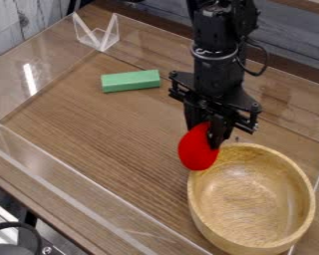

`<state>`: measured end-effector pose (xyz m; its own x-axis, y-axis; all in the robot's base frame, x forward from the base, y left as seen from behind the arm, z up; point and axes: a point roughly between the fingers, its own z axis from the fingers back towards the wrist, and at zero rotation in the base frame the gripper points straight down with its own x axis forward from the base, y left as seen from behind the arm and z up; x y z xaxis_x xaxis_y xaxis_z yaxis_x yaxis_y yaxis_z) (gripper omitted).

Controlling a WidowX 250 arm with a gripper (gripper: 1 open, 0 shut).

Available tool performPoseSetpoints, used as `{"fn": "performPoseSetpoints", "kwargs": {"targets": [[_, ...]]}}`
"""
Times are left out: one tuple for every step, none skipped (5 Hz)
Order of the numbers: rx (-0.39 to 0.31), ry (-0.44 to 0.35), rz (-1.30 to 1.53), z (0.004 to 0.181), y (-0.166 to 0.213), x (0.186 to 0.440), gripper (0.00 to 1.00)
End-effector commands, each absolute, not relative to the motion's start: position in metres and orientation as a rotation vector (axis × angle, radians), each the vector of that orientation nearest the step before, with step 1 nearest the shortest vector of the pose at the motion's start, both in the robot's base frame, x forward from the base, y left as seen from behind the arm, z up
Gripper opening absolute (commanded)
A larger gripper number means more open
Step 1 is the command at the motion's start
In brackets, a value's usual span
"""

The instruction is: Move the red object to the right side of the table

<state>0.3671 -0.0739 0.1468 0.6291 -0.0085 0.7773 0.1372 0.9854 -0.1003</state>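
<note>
A black robot arm (pixel 223 50) reaches down from the far side of a brown wood-grain tabletop (pixel 89 134), its gripper (pixel 205 125) pinching a red, rounded, strawberry-like toy (pixel 198 146) near the left rim of a round, light wooden bowl (pixel 250 197). The toy hangs below the fingertips, its broad, rounded lower end toward the near side of the table, and in the camera's view it sits just beside the bowl's upper left edge; whether the two touch cannot be told from this angle. The toy's top is hidden behind the dark gripper.

The bowl occupies the near right part of the tabletop, its pale interior facing up. Behind the toy and to its left in the view, a green rectangular block (pixel 131 81) lies flat on the wood, well apart from the bowl and near the arm. Farther back at the upper left, a small clear angular piece (pixel 97 33) stands near the far edge. A clear acrylic wall (pixel 56 165) runs along the near left side of the table, catching pale streaks of light, while a black cable (pixel 19 227) curves through the lower left corner of the view.
</note>
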Motion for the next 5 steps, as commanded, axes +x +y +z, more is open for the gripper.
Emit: {"fn": "performPoseSetpoints", "kwargs": {"targets": [[-0.182, -0.98, -0.089, 0.181, -0.08, 0.37, 0.0], [-0.193, -0.998, -0.081, 0.186, -0.083, 0.37, 0.0], [-0.198, -1.015, -0.071, 0.189, -0.084, 0.369, 0.0], [-0.207, -1.031, -0.065, 0.192, -0.086, 0.369, 0.0], [-0.219, -1.046, -0.06, 0.192, -0.09, 0.367, 0.0]]}}
